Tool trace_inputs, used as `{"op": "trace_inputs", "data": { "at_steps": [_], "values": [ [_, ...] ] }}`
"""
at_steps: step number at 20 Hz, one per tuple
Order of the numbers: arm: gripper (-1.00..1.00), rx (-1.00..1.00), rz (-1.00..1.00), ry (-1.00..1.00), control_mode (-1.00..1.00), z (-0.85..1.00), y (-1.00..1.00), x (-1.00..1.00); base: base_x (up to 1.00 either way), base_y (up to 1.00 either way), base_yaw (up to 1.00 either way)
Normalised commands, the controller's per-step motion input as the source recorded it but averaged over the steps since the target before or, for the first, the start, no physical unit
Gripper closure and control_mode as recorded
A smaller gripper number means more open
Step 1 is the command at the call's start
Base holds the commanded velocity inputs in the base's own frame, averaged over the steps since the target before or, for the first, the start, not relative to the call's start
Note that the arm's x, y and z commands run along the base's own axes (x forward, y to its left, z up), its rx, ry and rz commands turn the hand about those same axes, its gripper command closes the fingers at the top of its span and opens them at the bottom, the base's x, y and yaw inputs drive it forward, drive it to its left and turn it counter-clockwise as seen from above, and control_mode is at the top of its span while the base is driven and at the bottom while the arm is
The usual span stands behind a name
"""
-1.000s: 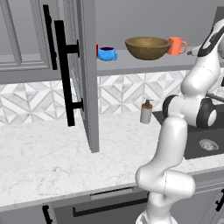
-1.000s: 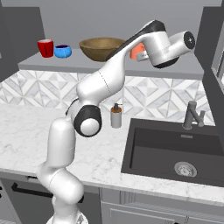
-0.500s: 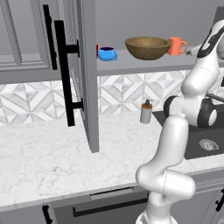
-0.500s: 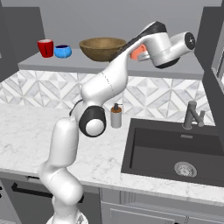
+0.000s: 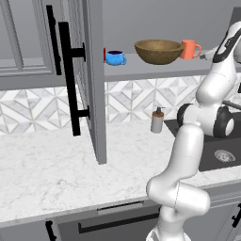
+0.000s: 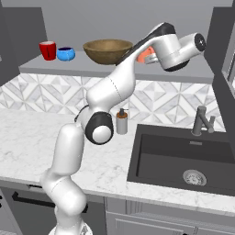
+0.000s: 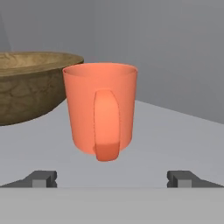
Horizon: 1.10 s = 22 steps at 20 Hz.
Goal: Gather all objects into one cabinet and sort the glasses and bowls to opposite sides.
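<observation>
Cabinet shelf [image 5: 155, 70] | blue mug [image 5: 114, 58] | bowl [image 5: 158, 51] | orange mug [image 7: 100, 110]

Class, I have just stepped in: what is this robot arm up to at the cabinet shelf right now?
The arm is reaching up to the open cabinet's shelf, with its open gripper lined up on the orange mug, handle facing it. The fingers stand wide to either side and hold nothing. The orange mug stands upright just beside the wooden bowl. On the bowl's other side are the blue mug and the red mug. So the mugs sit on both sides of the bowl for now.
</observation>
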Motion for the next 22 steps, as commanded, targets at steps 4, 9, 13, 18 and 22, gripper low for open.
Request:
{"op": "trace_inputs", "data": {
  "at_steps": [4, 9, 13, 18, 22],
  "values": [
    [-1.0, 0.0, 0.0, 0.0, -1.0, 0.0, 0.12, 0.01, 0.0, 0.0, 0.0],
    [-1.0, 0.0, 0.0, 0.0, -1.0, 0.03, 0.02, 0.04, 0.0, 0.0, 0.0],
    [-1.0, 0.0, 0.0, 0.0, -1.0, 0.11, 0.0, 0.1, 0.0, 0.0, 0.0],
    [-1.0, 0.0, 0.0, 0.0, -1.0, 0.12, 0.0, 0.11, 0.0, 0.0, 0.0],
    [-1.0, 0.0, 0.0, 0.0, -1.0, 0.03, 0.01, 0.16, 0.0, 0.0, 0.0]
  ]
}}
